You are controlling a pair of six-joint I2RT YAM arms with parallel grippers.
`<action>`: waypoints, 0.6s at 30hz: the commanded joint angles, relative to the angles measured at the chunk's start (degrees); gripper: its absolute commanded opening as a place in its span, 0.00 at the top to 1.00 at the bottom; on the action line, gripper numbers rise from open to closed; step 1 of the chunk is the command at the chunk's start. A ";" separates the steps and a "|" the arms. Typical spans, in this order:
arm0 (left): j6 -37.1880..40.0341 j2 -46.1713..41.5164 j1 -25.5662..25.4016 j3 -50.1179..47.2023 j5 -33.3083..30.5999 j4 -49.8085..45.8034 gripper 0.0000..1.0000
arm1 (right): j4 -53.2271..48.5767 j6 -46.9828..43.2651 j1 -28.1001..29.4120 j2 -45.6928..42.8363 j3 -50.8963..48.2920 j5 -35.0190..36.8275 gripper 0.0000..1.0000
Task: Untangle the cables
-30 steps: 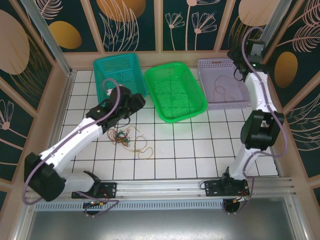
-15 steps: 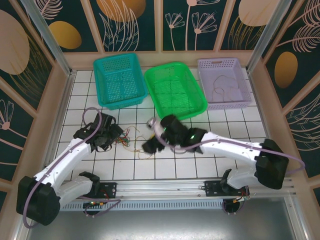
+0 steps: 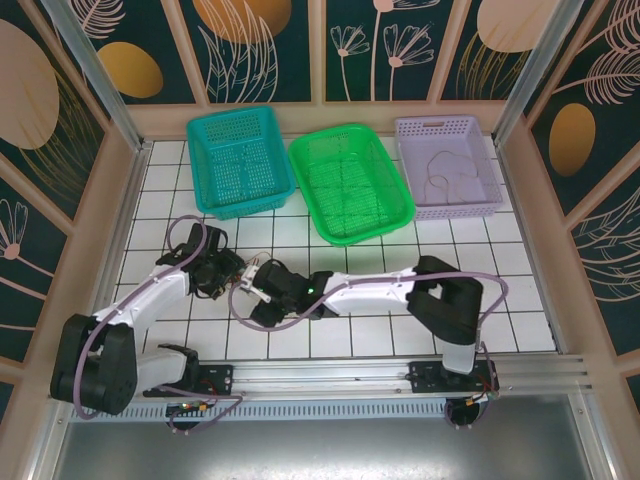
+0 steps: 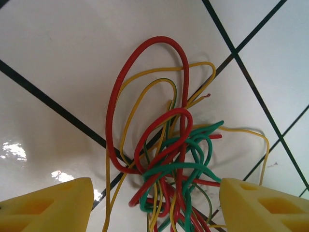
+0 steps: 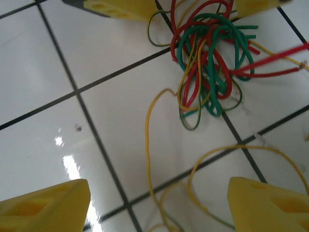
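- Looking down your left wrist view, the cables (image 4: 166, 164) lie in a red, yellow and green knot on the white tiles (image 4: 58, 63).
- Your left gripper (image 4: 154, 205) stands wide open, one finger on each side of the knot's near end, gripping nothing.
- Your right gripper (image 5: 154, 205) is wide open and empty too, hovering near the knot, over loose yellow loops (image 5: 154, 145).
- A thin tan wire (image 3: 440, 172) lies in the purple basket (image 3: 435, 125).
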 commanded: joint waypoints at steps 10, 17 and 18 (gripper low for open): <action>-2.79 8.14 0.22 -5.12 -0.09 12.32 0.92 | -0.95 -0.46 -0.80 3.19 3.01 4.96 1.00; -4.80 3.25 0.19 -5.26 -8.36 11.62 1.00 | 0.97 4.84 -8.67 -18.86 -7.99 -3.80 1.00; -4.97 2.28 0.26 -5.21 -9.05 11.80 1.00 | 0.58 5.57 -10.46 -22.17 -9.37 -6.08 1.00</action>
